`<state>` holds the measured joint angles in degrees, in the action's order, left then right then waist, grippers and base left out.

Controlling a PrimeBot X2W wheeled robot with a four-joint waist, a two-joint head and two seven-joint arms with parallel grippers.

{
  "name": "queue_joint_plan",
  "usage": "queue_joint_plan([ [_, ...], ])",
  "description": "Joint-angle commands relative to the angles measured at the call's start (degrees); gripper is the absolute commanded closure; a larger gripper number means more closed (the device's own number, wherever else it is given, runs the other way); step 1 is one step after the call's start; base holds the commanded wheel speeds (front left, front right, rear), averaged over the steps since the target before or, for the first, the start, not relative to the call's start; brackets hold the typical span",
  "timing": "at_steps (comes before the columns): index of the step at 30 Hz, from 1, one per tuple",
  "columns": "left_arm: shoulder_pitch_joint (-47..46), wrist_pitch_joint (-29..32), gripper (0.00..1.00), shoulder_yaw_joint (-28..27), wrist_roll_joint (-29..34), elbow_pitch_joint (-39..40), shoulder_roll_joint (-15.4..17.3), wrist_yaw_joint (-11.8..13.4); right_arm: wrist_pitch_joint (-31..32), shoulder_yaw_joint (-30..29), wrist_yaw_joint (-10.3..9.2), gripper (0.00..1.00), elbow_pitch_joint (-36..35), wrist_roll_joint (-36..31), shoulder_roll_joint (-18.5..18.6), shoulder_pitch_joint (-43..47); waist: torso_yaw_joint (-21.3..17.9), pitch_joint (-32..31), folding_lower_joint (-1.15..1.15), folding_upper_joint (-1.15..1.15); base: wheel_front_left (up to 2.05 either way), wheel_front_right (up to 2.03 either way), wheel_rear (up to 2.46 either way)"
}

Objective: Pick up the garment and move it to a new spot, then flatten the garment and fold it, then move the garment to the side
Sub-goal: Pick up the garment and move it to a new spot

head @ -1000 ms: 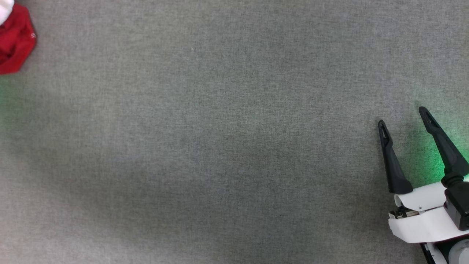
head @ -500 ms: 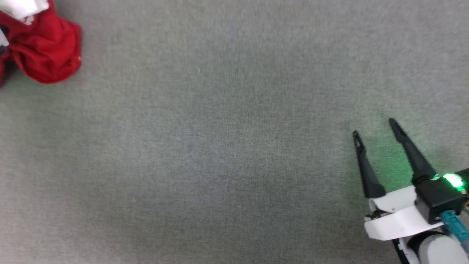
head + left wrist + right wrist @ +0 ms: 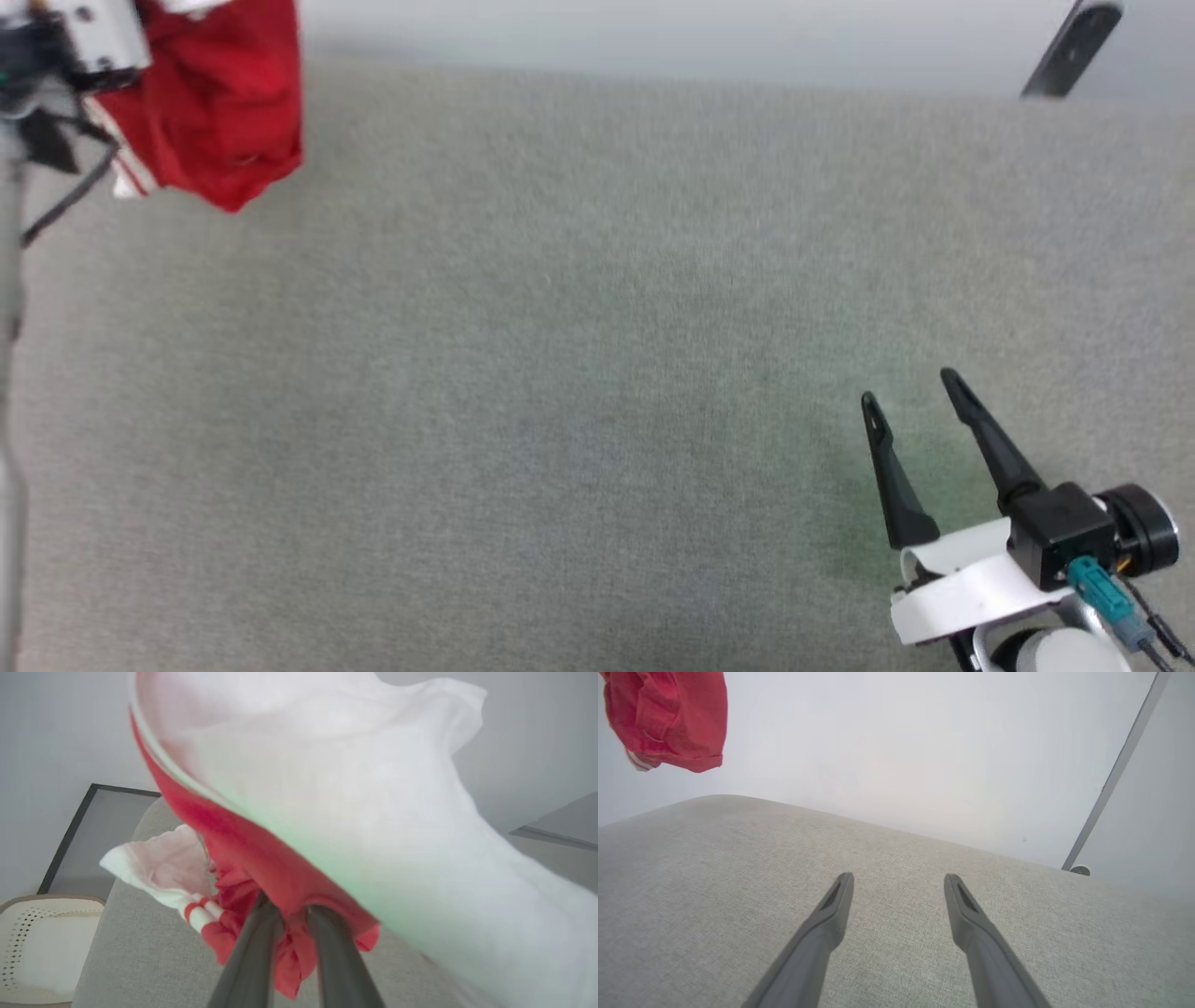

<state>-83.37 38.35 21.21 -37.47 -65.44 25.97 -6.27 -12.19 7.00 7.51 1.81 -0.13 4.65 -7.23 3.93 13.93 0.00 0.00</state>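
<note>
The left gripper point(image 3: 292, 907) has its two fingers point(image 3: 252, 961) drawn close together, pinching a bunched fold of the garment point(image 3: 261, 858) between the tips. Red cloth gathers around and just below the fingertips. A white sleeve point(image 3: 373, 812) billows beyond the tips and over to their right, close to the camera and blurred. To the left of the fingertips, a second white sleeve end with red-and-white striped trim point(image 3: 198, 912) hangs beside the red cloth. In the head view the garment point(image 3: 215, 103) hangs as a crumpled red bundle against the left wrist housing, over the far left part of the grey cloth surface point(image 3: 560, 373). The lettering on the garment cannot be made out. The right gripper point(image 3: 910, 390) is well apart from the garment, with its fingers point(image 3: 822, 933) spread wide and nothing between them. Both right fingertips point along the grey cloth surface point(image 3: 738, 905); whether they touch it cannot be told. From the right wrist view the garment point(image 3: 672, 718) lies far beyond the fingertips and to their left, clear of the surface edge and seen against a pale wall. A thin strip runs up the wall beyond the fingertips to their right.
</note>
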Motion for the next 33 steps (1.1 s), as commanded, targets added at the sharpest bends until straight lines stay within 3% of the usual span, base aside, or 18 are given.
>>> queue_joint_plan([
  [1,-0.34,0.48,1.0,0.5,0.39,0.76,-0.32,-0.36,-0.48,-0.17,-0.04,0.0,0.51,0.35,-0.32,1.3,1.49,-6.63,0.0,0.0,0.0,0.0,0.0],
  [12,5.59,5.29,1.0,3.48,-2.21,8.97,-6.56,-1.06,-1.51,-2.74,-0.04,0.0,2.82,-0.38,-0.91,1.48,-2.36,-9.36,0.0,0.0,0.0,0.0,0.0],
  [24,17.09,9.74,1.0,6.47,-3.73,15.08,-14.02,3.14,-2.33,-6.18,-0.04,0.0,3.62,-0.69,-0.72,0.07,-10.96,-7.42,0.0,0.0,0.0,0.0,0.0],
  [33,24.83,11.61,1.0,8.64,-4.06,17.88,-16.28,5.29,-2.81,-7.54,-0.04,0.0,5.12,-0.68,-1.19,-0.28,-16.69,-6.09,0.0,0.0,0.0,0.0,0.0],
])
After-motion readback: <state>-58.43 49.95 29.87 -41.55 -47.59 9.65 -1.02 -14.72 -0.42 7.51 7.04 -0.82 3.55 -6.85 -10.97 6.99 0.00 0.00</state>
